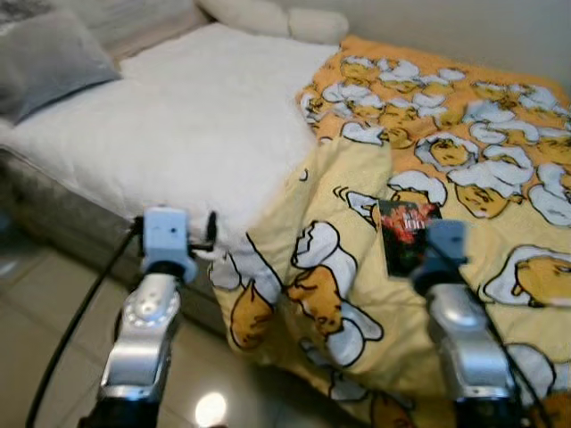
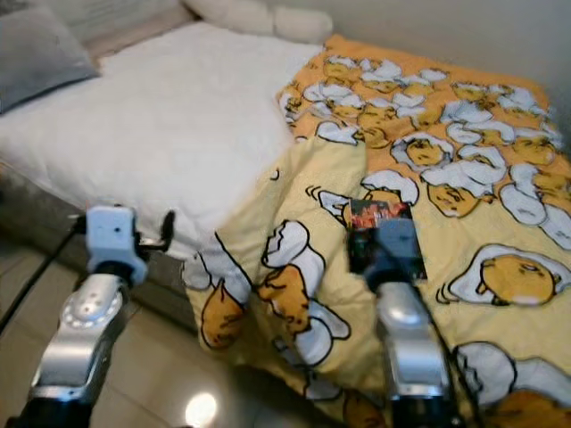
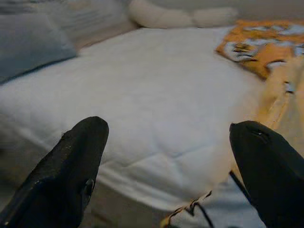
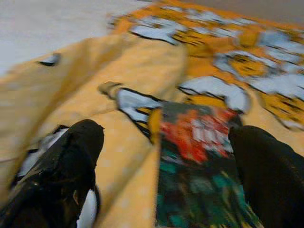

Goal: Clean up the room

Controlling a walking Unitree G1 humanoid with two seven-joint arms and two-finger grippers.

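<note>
A dark book [image 1: 406,234] with a red and green cover lies flat on the yellow egg-print blanket [image 1: 464,152], near where the blanket drapes over the bed's side. My right gripper [image 4: 166,133] is held open well above and short of the book [image 4: 199,175], pointing forward and touching nothing. My left gripper [image 3: 168,130] is open and empty, held off the bed's edge and facing the bare white mattress [image 3: 156,95]. Both silver arms rise from below, the left arm [image 1: 147,312] and the right arm [image 1: 455,330].
A grey pillow [image 1: 45,53] lies at the far left of the white mattress [image 1: 196,116], with white pillows [image 1: 268,16] against the wall. The blanket hangs down toward the tiled floor [image 1: 53,303]. The bed's side panel [image 1: 62,214] stands beyond my left arm.
</note>
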